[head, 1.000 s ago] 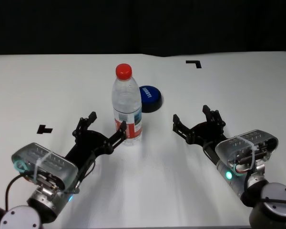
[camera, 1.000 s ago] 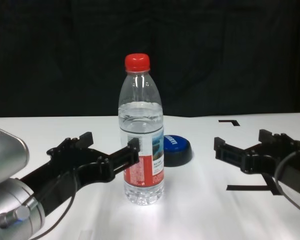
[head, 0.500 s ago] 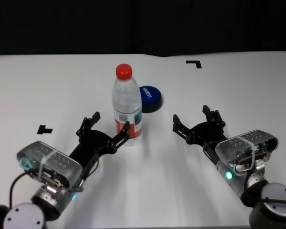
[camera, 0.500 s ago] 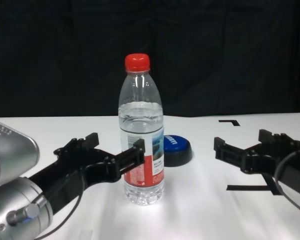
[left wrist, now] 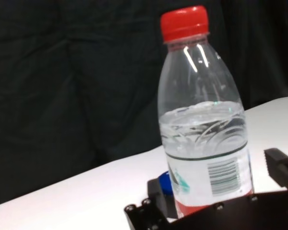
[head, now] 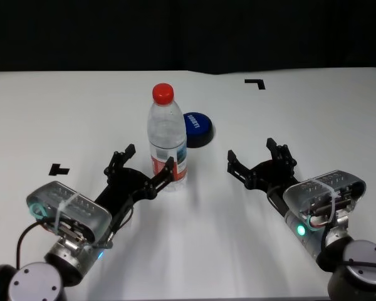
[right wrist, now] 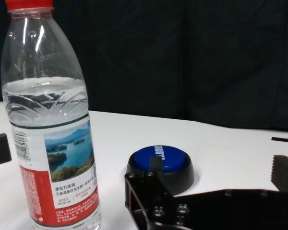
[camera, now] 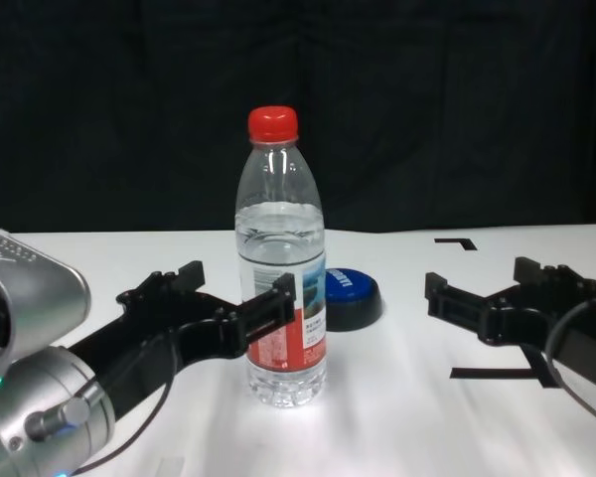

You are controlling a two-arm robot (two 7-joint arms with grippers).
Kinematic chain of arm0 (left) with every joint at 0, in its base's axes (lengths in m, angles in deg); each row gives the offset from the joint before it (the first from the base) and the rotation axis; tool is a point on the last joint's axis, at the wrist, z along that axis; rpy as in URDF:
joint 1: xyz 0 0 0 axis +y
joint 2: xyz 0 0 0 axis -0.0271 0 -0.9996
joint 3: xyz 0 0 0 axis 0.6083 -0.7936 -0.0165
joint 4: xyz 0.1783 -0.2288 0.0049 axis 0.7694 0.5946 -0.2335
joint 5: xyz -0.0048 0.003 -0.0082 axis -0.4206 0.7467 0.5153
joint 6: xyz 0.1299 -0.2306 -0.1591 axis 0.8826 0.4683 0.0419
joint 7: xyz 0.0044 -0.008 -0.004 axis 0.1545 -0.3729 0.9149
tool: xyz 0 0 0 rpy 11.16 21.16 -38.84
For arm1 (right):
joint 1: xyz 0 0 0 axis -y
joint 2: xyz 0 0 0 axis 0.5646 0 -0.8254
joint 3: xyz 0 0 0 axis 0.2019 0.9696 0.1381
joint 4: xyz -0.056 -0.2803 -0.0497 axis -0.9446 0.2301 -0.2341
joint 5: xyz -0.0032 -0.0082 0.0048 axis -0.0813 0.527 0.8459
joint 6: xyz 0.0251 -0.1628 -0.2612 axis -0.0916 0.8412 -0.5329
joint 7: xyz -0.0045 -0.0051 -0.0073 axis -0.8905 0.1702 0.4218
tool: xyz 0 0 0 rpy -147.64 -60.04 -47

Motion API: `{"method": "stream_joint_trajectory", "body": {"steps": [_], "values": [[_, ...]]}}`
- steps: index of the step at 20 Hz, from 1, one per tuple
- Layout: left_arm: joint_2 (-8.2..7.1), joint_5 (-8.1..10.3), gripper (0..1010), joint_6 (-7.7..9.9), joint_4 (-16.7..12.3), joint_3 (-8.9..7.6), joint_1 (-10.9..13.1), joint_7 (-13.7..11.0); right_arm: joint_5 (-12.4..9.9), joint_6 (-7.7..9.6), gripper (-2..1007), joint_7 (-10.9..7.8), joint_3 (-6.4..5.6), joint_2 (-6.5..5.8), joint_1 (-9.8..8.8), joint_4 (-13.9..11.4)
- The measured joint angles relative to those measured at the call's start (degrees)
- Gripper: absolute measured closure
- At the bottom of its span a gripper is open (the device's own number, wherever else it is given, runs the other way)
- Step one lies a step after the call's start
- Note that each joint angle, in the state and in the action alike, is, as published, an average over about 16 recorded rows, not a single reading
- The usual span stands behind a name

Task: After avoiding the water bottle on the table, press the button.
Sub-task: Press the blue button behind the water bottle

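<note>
The water bottle (head: 168,141) stands upright mid-table (head: 81,113), clear with a red cap and a red-and-white label. Right behind it, slightly to its right, sits the low blue button (head: 197,127) on its black base. My left gripper (head: 150,157) is open just in front-left of the bottle, its inner fingertip (camera: 286,286) overlapping the label; contact cannot be told. In the left wrist view the bottle (left wrist: 204,134) fills the space ahead and the button (left wrist: 166,183) peeks out behind it. My right gripper (head: 250,150) hangs open to the right of both, with the button (right wrist: 161,160) ahead of it.
Black tape marks lie at the left (head: 58,169) and the far right (head: 255,83) of the white tabletop. A dark curtain closes the back. Open table lies between the button and my right gripper.
My left arm has slid forward and rightward, bringing its open fingers closer to the bottle. The bottle, button and right arm have not moved.
</note>
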Motion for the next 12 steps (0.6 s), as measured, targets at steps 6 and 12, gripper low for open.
{"method": "stream_joint_trajectory", "body": {"steps": [6, 12], "values": [[0.00, 0.13, 7, -0.08, 0.6, 0.33, -0.6, -0.2, 0.0, 0.00, 2, 0.00, 0.00, 0.00, 0.00, 0.0], [-0.04, 0.28, 7, -0.19, 1.1, 0.71, -1.1, -0.5, 0.0, 0.00, 2, 0.00, 0.00, 0.00, 0.00, 0.0]]}}
